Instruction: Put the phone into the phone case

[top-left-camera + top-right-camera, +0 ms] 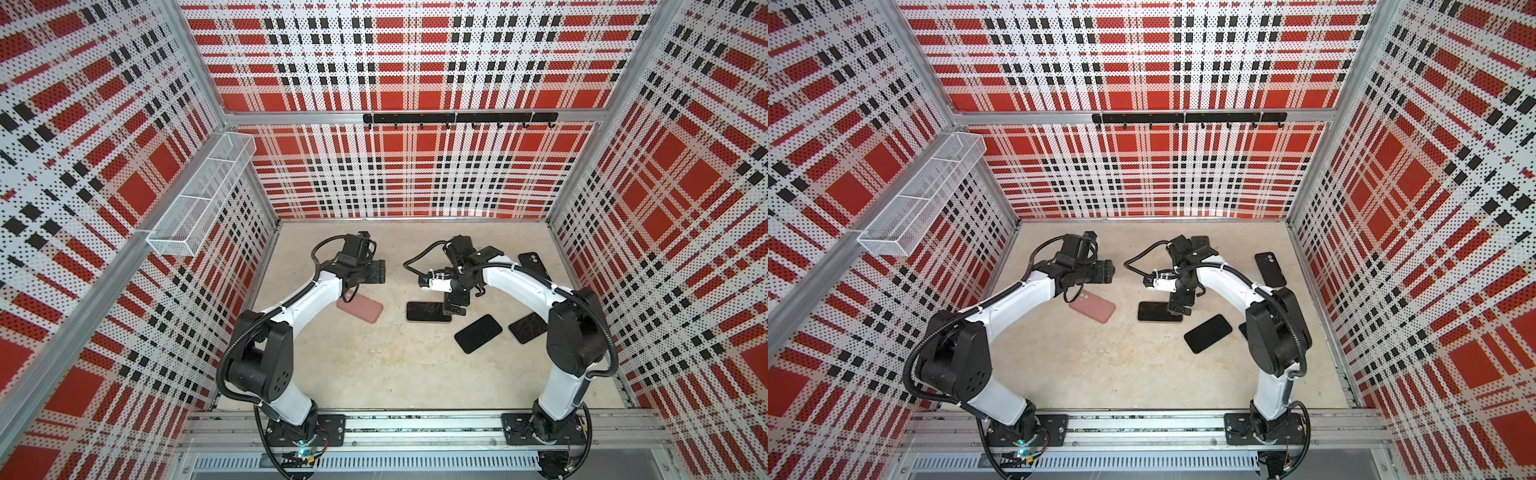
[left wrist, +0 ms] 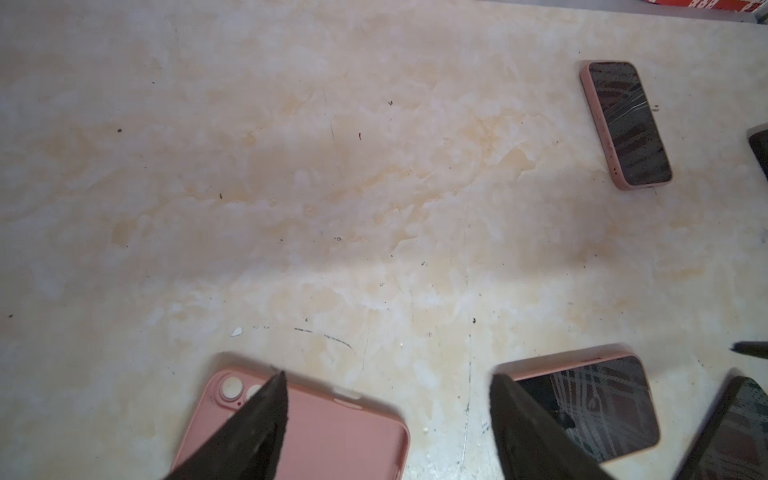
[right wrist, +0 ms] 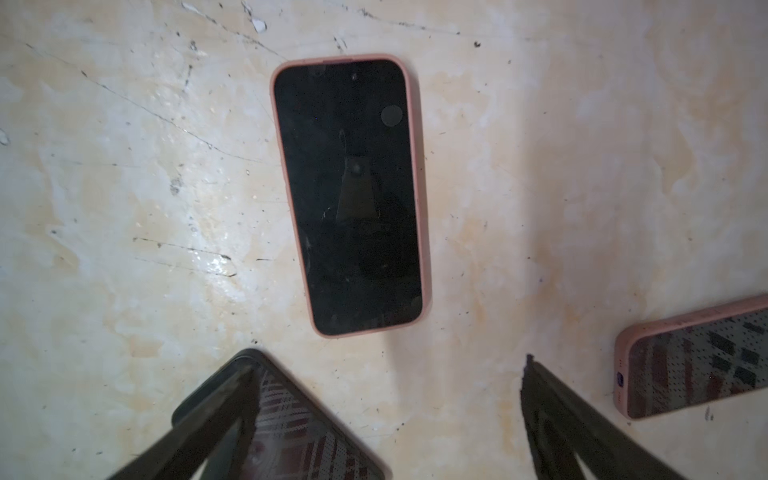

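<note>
A phone point(image 3: 349, 195) with a dark screen lies face up on the table, sitting in a pink phone case point(image 2: 540, 369); both top views show it mid-table point(image 1: 426, 311) point(image 1: 1156, 311). My right gripper point(image 3: 386, 361) hangs open just off its right end point(image 1: 453, 309), holding nothing. A second pink case point(image 2: 332, 436) lies back up to the left point(image 1: 359, 309), lens circles at one corner; what it holds is hidden. My left gripper point(image 2: 388, 374) is open above and behind it point(image 1: 376, 272), one finger point(image 2: 266, 415) crossing it in the wrist view.
A black phone point(image 1: 478, 333) point(image 3: 299, 432) lies right of the cased phone, partly under the left finger in the right wrist view. Another pink-cased phone point(image 1: 528, 328) point(image 3: 690, 365) lies further back. A black case point(image 1: 534, 266) rests at the back right. Plaid walls enclose the table.
</note>
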`<state>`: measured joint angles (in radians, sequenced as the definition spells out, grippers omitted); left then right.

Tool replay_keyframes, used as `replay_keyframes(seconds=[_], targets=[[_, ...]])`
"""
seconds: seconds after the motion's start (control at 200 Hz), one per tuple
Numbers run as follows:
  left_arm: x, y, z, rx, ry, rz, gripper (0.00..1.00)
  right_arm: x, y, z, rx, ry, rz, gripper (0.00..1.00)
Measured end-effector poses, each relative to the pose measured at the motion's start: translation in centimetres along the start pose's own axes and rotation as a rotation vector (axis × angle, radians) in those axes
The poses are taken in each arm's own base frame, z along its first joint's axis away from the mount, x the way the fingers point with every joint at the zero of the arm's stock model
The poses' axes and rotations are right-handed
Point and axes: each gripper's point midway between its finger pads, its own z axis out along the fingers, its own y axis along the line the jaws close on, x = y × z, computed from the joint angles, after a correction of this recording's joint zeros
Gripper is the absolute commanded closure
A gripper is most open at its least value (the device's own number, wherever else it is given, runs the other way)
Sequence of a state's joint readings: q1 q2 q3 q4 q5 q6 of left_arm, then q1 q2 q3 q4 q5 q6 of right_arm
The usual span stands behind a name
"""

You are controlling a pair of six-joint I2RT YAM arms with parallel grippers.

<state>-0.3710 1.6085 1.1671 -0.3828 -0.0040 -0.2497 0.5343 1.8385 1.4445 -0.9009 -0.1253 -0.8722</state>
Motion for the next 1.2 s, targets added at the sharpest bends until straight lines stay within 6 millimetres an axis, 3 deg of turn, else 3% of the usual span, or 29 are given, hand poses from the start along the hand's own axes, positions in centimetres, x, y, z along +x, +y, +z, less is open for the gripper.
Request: replay_keyframes(seconds=[0.526, 1.202], targets=[[-0.6, 1.3, -0.3, -0.022, -0.014, -0.010, 0.21, 0.3, 0.5, 5.6, -0.099, 0.026, -0.057, 0.00], [-0.9, 2.3, -0.5, -0.034, -0.022, -0.029, 0.21, -0.4, 0.7, 7.6, -0.146, -0.002, -0.041, 0.00]])
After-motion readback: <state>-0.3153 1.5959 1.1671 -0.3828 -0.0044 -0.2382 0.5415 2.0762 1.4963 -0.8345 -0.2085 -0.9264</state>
